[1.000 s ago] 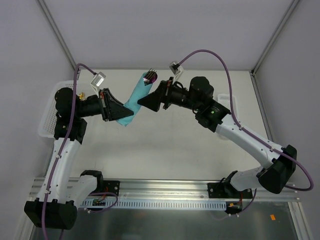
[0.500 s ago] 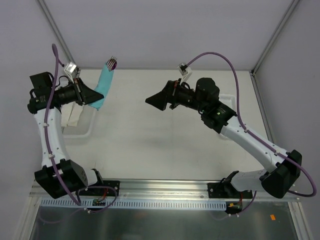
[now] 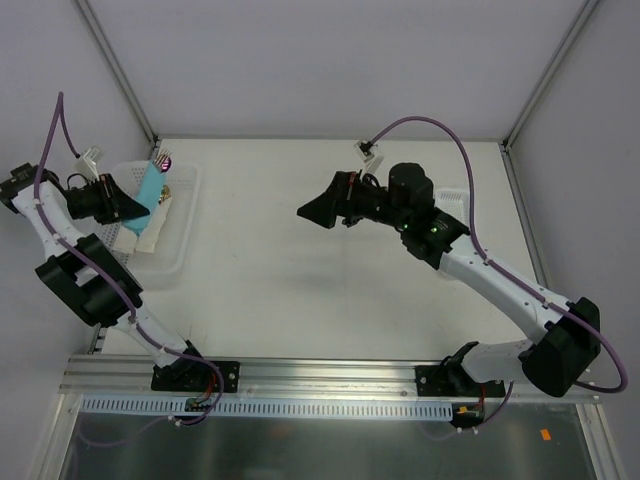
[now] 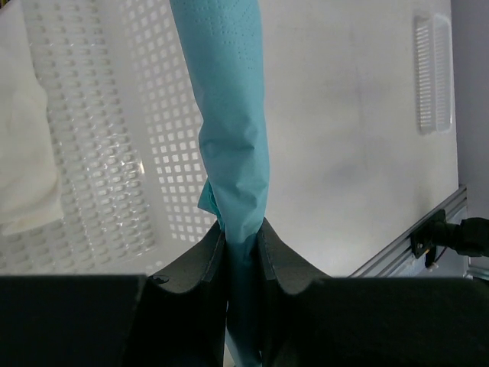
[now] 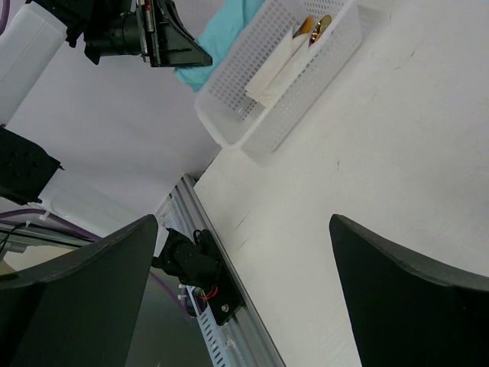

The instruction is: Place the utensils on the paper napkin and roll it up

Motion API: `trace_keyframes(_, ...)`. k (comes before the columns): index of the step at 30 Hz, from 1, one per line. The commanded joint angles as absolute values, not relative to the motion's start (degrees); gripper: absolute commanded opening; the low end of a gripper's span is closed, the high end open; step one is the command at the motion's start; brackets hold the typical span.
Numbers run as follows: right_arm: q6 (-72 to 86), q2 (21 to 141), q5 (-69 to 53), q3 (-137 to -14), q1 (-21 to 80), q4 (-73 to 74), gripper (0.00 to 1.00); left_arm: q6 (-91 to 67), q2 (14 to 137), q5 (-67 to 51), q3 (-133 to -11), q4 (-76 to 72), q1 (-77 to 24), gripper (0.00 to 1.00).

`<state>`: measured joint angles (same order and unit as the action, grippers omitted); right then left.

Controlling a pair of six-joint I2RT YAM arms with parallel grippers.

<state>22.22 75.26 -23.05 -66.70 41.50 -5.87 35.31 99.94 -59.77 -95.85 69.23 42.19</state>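
Barely, the utensils (image 3: 166, 157) peek from the paper napkin (image 4: 229, 115) — left hand (image 4: 241, 233) clamps it, right hand (image 5: 241, 229) gapes empty.

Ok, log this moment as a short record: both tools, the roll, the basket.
left tool: shut on the narrow teal paper napkin roll
roll position: over the white perforated plastic basket
roll contents: purplish-pink metallic utensil heads poke from its far end
basket contents: white rolled napkins, gold-tipped utensils
right tool: open, empty, above the table
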Motion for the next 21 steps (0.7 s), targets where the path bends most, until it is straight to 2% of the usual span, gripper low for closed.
trace_keyframes(1, 21.45, 73.39, -24.43, -66.27, 40.7, -7.47, 0.99, 42.54, 102.46, -58.71, -98.18, 74.36, 42.97, 0.0)
trace_keyframes(12, 23.64, 74.71, -26.54, -62.32, 38.85, -10.63, 0.99, 30.59, 108.98, -51.95, -92.64, 56.89, 43.07, 0.0)
trace_keyframes(21, 25.05, 76.55, -28.12, -61.08, 37.09, -12.57, 0.99, 26.55, 114.17, -45.97, -90.97, 49.84, 40.43, 0.0)
